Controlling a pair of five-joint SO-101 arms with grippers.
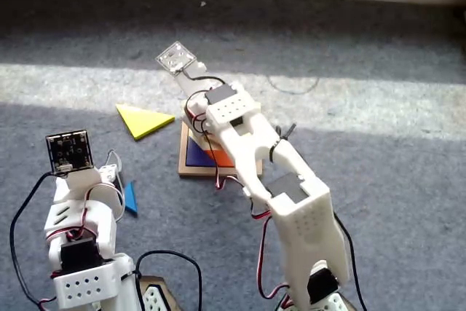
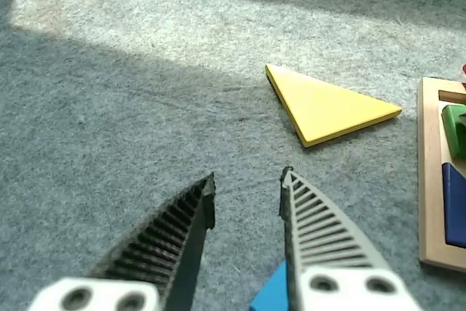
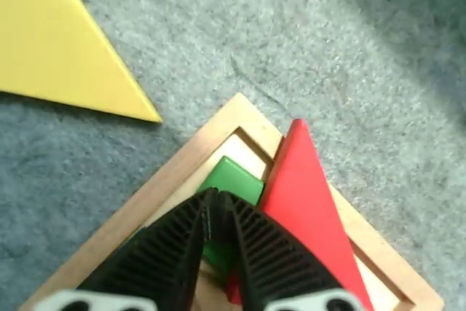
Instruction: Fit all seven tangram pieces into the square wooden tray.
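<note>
Seating green piece (image 3: 231, 178) in tray (image 3: 175, 169) corner, likely: right gripper (image 3: 217, 198) fingers together (nothing evidently pinched). Press gently, since red triangle (image 3: 306, 202) overlaps rim. Left gripper (image 2: 248, 175) partly open, empty.

The right arm (image 1: 247, 143) is covering most of the wooden tray (image 1: 195, 171), leaving me just a sliver of its pieces. The right tool (image 3: 217, 196) is hiding part of the green piece (image 3: 234, 178). The blue piece (image 2: 269, 296) is running off the view's edge behind the left tool (image 2: 247, 180).
</note>
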